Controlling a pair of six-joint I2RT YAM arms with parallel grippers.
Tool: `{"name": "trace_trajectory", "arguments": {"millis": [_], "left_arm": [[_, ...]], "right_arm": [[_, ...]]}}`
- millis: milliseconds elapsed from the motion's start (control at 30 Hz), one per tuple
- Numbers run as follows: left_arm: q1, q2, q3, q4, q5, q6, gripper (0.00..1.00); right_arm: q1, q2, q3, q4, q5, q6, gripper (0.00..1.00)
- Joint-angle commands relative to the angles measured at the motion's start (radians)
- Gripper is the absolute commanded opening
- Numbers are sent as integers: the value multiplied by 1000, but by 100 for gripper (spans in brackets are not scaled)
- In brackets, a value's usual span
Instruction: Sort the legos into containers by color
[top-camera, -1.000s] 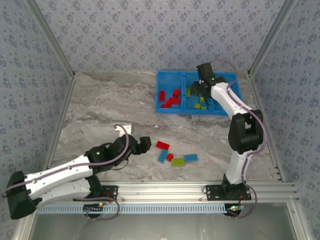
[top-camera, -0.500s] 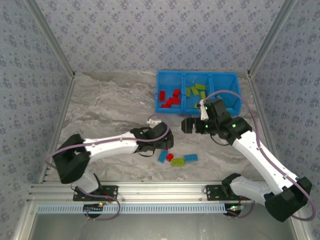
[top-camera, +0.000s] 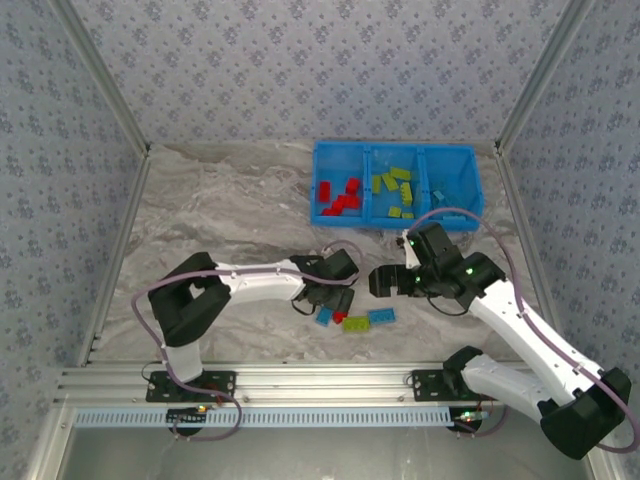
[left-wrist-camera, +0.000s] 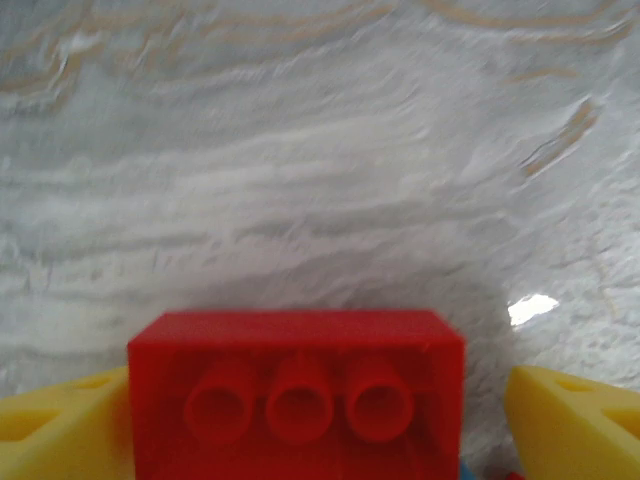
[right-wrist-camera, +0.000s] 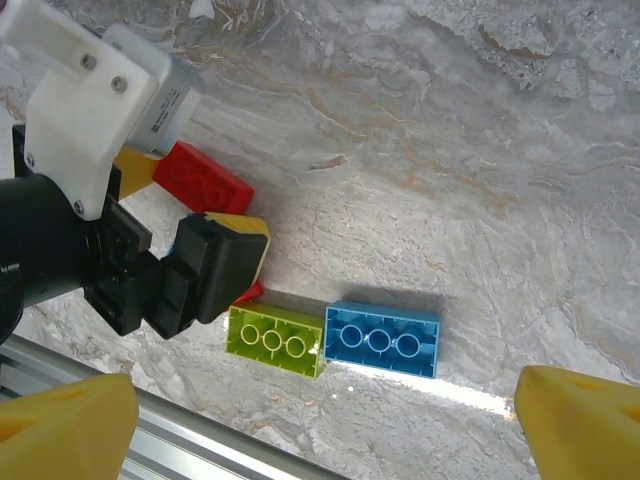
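Observation:
A red lego (left-wrist-camera: 296, 400) lies studs-down on the table between my left gripper's yellow fingertips (left-wrist-camera: 62, 422). The left gripper (top-camera: 326, 297) is open around it: one pad sits against the brick, the other stands a little off. From the right wrist the same red lego (right-wrist-camera: 203, 180) shows under the left gripper (right-wrist-camera: 195, 205). Beside it lie a lime green lego (right-wrist-camera: 275, 340) and a light blue lego (right-wrist-camera: 382, 338), both studs-down. My right gripper (top-camera: 376, 283) hovers open above them, holding nothing. The blue bin (top-camera: 316, 180) at the back holds red (top-camera: 340, 196), green (top-camera: 392, 184) and blue legos (top-camera: 440, 195) in separate containers.
Another light blue lego (top-camera: 324, 316) and a small red one (top-camera: 340, 315) lie just in front of the left gripper. The aluminium rail (right-wrist-camera: 120, 390) runs along the table's near edge, close to the loose bricks. Bare marble stretches to the left and back.
The left arm has reached right and come down over the red lego. The right arm has swung from the bin to above the loose legos and opened its jaws.

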Motion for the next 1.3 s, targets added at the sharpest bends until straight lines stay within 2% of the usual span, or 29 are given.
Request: {"name": "trace_trajectory", "arguments": {"millis": [0, 200, 400, 567, 733, 900, 1067, 1267], "left_arm": [[5, 41, 31, -10, -14, 24, 83], [6, 46, 38, -14, -18, 7, 62], [8, -71, 25, 3, -88, 10, 57], [47, -122, 102, 6, -180, 53, 57], [141, -21, 302, -5, -193, 107, 57], [239, 170, 578, -11, -201, 186, 56], [332, 359, 823, -36, -129, 207, 56], [366, 477, 1105, -137, -94, 246, 76]], "right_arm": [[5, 2, -17, -24, -38, 4, 98], [9, -9, -50, -56, -152, -12, 93], [7, -94, -10, -121, -80, 32, 90], [6, -165, 44, -198, -28, 72, 88], [3, -236, 72, -244, 51, 103, 88], [-6, -245, 70, -244, 71, 116, 89], [-5, -243, 70, -232, 64, 122, 89], [-6, -240, 73, -234, 57, 127, 90]]}}
